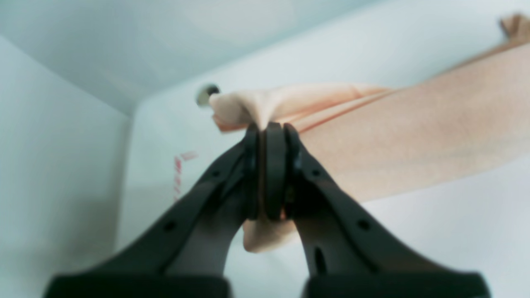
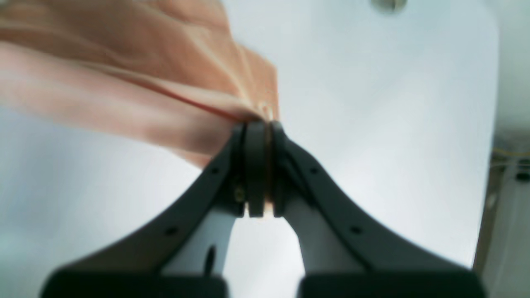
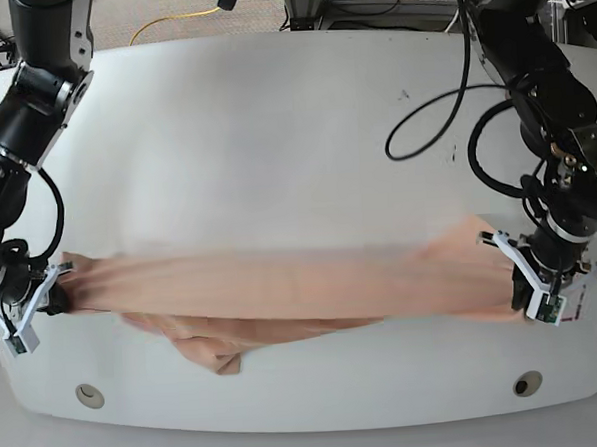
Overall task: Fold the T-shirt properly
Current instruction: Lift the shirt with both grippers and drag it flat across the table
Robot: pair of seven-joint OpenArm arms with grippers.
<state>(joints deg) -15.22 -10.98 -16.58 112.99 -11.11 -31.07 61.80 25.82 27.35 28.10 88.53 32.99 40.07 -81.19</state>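
The peach T-shirt is stretched in a long band across the near part of the white table, between my two grippers. A bunched part hangs below the band and lies on the table. My left gripper, on the base view's right, is shut on the shirt's end; the left wrist view shows its fingertips pinching a fold of the cloth. My right gripper, on the base view's left, is shut on the other end, pinched at its tips. No print shows.
Two round metal fittings sit in the table near its front edge, one at the left and one at the right. A black cable loops over the table at the back right. Cables and equipment lie beyond the far edge.
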